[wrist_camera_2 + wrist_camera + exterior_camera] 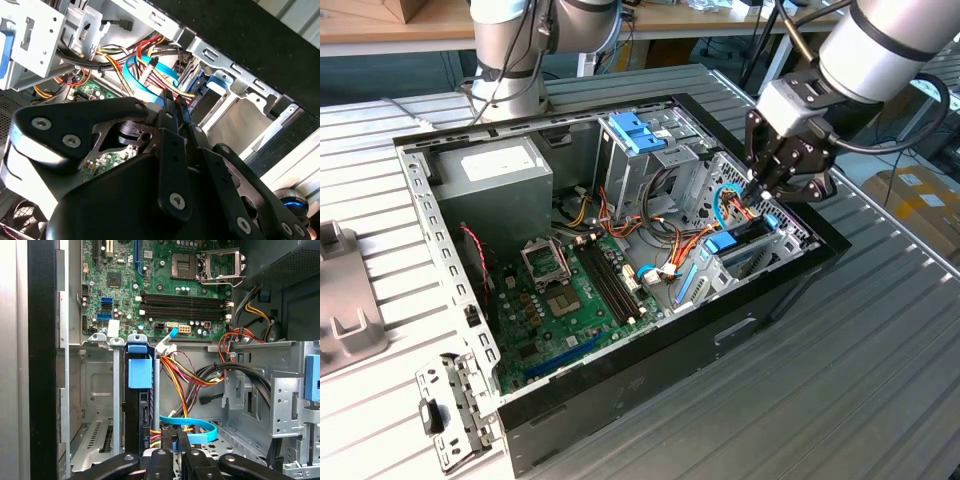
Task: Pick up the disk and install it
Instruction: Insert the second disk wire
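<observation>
Blue-framed disk (139, 390) sits upright in its bay inside the open computer case (790, 290), at about 3 o'clock of the green motherboard (570, 290) in the exterior view. Gripper (772, 192) hangs just above it, fingers nearly closed, holding a light-blue cable.

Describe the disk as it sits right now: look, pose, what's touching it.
In the first wrist view the disk is seen edge-on, as a narrow dark slab. Its light-blue frame looks plastic and caps the end nearer the motherboard. The disk stands on edge in the grey metal drive bay, between the bay's upright rails. Orange and yellow wires run close beside it; contact is unclear. The gripper is next to its other end and is not holding it.
</observation>
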`<state>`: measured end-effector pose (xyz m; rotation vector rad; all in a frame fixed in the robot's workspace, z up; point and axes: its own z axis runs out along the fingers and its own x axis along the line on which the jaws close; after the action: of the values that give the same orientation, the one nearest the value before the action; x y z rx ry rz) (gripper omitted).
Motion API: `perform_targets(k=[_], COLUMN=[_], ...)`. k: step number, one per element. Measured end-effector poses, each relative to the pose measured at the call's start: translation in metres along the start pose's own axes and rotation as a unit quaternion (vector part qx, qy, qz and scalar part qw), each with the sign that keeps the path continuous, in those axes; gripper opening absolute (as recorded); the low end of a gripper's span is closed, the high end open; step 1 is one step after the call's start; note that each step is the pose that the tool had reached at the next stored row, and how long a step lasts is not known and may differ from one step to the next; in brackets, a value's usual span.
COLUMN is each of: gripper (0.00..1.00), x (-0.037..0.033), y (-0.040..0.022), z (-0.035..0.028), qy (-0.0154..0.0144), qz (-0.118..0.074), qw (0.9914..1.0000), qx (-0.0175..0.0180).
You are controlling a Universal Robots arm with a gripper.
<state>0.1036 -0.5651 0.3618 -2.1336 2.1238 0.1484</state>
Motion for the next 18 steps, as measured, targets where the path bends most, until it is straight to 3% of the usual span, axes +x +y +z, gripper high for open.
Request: perform_targets(k=[11, 18], gripper=[0.16, 0.16], x=[0.0028, 0.0043], y=[0.0127, 0.0163], z=[-0.0001, 0.0001], qy=[-0.0001, 0.0000], qz=[0.000, 0.000], qw=[1.00000, 1.00000], qx=[0.0000, 0.0000])
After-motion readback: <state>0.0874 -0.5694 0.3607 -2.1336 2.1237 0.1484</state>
